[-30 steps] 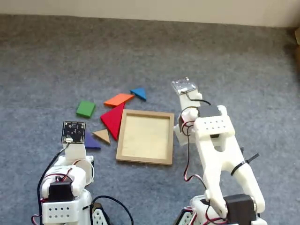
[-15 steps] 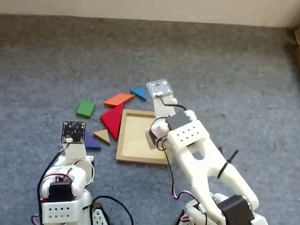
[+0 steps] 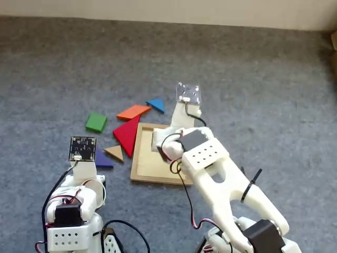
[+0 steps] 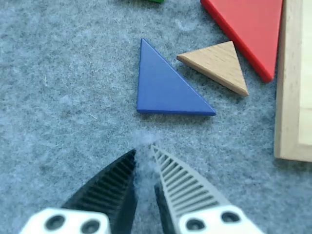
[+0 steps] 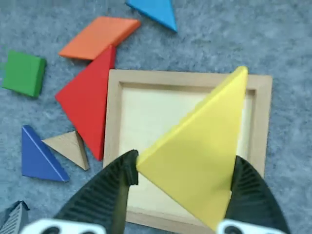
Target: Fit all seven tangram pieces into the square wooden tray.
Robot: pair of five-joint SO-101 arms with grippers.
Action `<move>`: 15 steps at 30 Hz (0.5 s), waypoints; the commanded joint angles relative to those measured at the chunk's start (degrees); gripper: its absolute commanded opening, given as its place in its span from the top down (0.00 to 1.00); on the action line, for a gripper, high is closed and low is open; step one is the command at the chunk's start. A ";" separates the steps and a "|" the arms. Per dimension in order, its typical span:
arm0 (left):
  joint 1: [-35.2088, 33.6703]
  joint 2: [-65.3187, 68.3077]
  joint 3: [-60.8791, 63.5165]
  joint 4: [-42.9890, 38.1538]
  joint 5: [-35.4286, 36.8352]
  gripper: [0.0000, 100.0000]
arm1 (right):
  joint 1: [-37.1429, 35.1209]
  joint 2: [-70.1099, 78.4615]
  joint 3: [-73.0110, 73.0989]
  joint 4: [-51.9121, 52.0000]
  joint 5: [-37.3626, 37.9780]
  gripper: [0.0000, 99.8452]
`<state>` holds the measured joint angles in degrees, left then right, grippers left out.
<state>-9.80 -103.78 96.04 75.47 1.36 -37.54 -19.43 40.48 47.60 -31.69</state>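
My right wrist view has the right pincer (image 5: 183,166) clamped on the yellow triangle (image 5: 195,146) over the wooden tray (image 5: 113,122); my left wrist view has the left pincer (image 4: 144,152) together, empty, near the dark blue triangle (image 4: 163,90).

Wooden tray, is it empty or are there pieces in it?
Empty where visible: bare floor in the wooden tray; the yellow triangle, clamped in the right gripper, hides part.

tray (image 3: 135,161) half hidden, red triangle (image 4: 243,24) cropped
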 commanded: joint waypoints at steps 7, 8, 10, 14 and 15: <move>-0.84 -0.57 1.10 0.35 -0.26 0.98 | 0.92 -2.59 6.55 -10.07 -1.05 0.79; -0.84 -0.57 1.10 0.35 -0.26 0.98 | 0.92 -2.59 6.90 -10.07 -0.97 0.79; -0.84 -0.57 1.10 0.35 -0.26 0.98 | 0.92 -2.59 8.48 -10.07 -0.97 0.79; -0.84 -0.57 1.10 0.35 -0.26 0.98 | 0.92 -2.59 10.51 -10.07 3.34 0.79; -0.84 -0.57 1.10 0.35 -0.26 0.98 | 0.92 -2.59 10.86 -10.07 4.57 0.79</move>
<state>-9.80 -103.78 96.04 75.47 1.36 -37.54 -19.52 51.47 38.73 -30.64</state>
